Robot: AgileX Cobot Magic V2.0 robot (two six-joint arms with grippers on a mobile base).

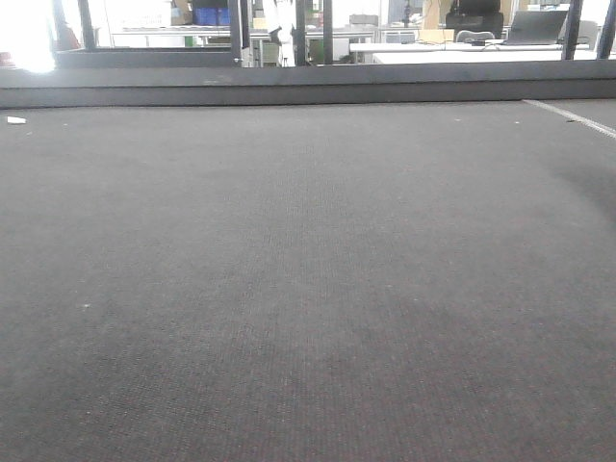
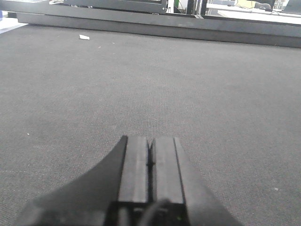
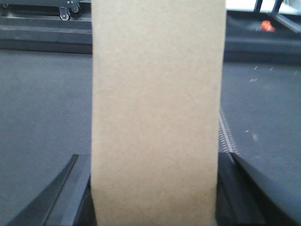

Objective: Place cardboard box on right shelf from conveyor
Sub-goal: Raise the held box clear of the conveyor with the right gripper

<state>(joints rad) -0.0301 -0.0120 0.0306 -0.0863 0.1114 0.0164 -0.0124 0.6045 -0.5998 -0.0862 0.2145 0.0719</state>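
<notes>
The cardboard box point(image 3: 157, 108), plain tan and tall, fills the middle of the right wrist view and stands upright over the dark grey conveyor point(image 3: 42, 103). My right gripper point(image 3: 153, 160) is shut on it, one finger pressed against each side near its lower part. In the left wrist view my left gripper point(image 2: 150, 140) is shut with nothing between its fingers, low over the bare conveyor point(image 2: 188, 94). The front view holds only the conveyor point(image 1: 308, 289); neither the box nor a gripper appears there. The right shelf is out of view.
A dark raised frame point(image 1: 308, 87) borders the belt's far side. A small white scrap point(image 1: 15, 120) lies at the far left of the belt. A metal lacing seam point(image 3: 226, 136) runs along the belt right of the box. A white stripe point(image 1: 568, 115) crosses the far right.
</notes>
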